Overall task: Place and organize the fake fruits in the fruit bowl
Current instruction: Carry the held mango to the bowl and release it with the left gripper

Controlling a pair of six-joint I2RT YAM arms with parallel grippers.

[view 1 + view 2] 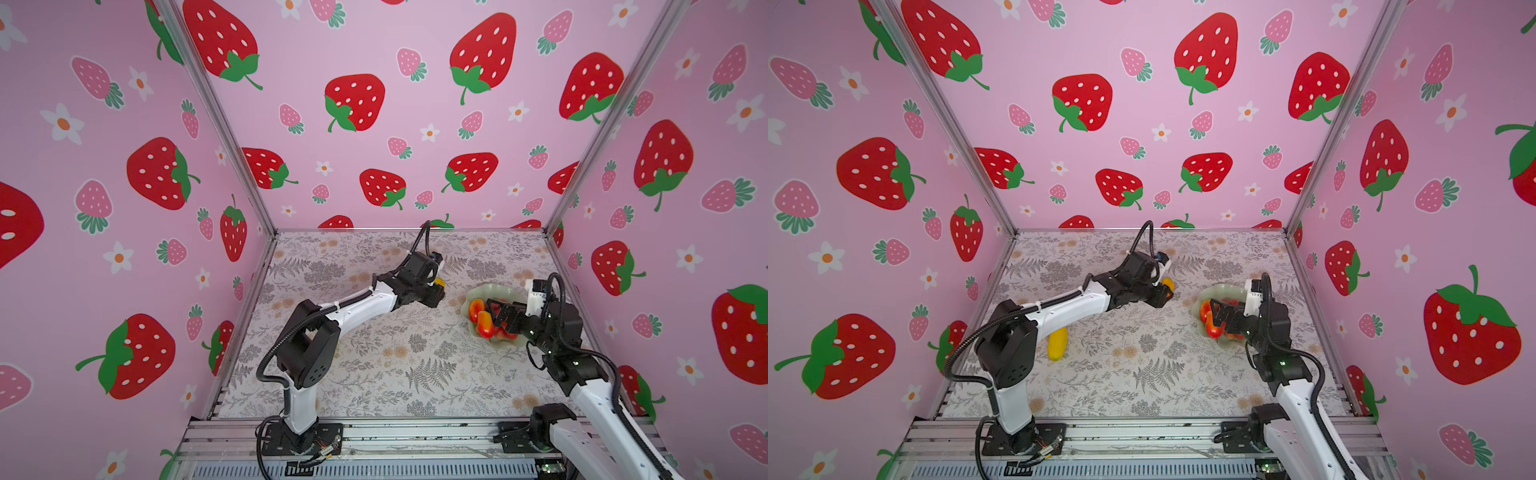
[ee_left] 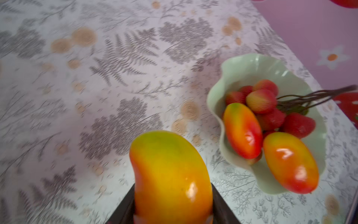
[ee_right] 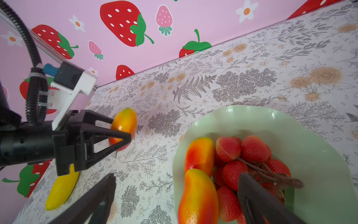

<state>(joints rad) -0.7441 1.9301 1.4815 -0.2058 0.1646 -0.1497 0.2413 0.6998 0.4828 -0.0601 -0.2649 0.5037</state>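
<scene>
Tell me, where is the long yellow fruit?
In a top view the long yellow fruit lies on the table at the left, partly hidden by the left arm, away from the fruit bowl on the right.

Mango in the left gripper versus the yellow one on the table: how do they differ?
The held mango grades yellow-green to orange-red; the yellow mango is plain yellow. The held mango is shorter and plumper, the yellow mango longer. The held mango sits in the left gripper; the yellow mango lies on the table. Both are outside the bowl.
</scene>
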